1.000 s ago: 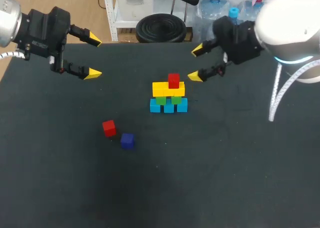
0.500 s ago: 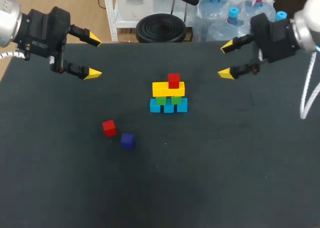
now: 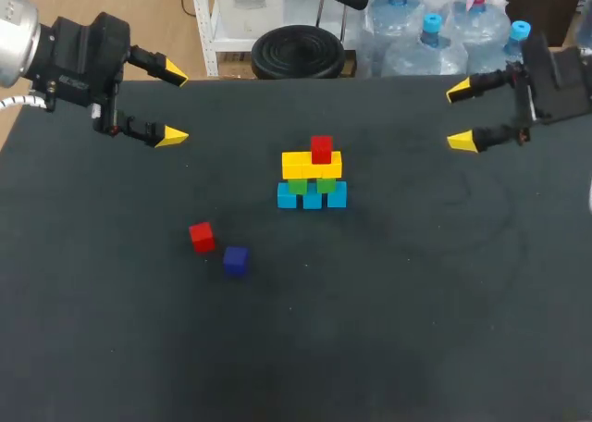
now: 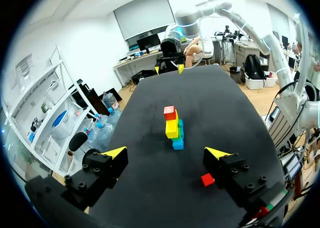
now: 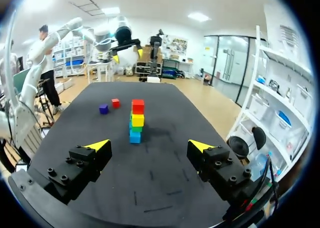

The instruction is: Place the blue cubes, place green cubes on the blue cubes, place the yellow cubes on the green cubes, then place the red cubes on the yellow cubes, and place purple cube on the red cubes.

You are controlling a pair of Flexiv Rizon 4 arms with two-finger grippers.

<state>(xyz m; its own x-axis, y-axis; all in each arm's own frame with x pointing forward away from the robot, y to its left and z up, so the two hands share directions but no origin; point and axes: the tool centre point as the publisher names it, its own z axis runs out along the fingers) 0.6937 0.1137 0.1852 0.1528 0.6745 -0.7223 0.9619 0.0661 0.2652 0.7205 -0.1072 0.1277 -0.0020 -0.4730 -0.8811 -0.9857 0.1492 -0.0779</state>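
The left gripper (image 3: 174, 105) hangs over the far left corner of the table (image 3: 416, 302). Its two fingers are wide apart and hold nothing. Closer to the front lies a loose red cube (image 3: 202, 237), and the purple cube (image 3: 236, 260) is just beside it. In the middle stands the tower (image 3: 313, 174). It has blue cubes (image 3: 312, 198) at the bottom, then green cubes (image 3: 298, 186), then yellow cubes (image 3: 298, 166), and a top red cube (image 3: 321, 149). The right gripper (image 3: 460, 117) hangs by the far right edge, also wide open and empty. I think the loose red cube goes up next. Fingers coming down on it could bump the purple cube, because the two sit so near each other. Up on the yellow cubes only a small spot is free. A clumsy push there could knock the top red cube off or tip the thin tower. There is lots of bare table in front and at both sides. The cubes are well away from every edge. Both grippers are well apart from the tower.
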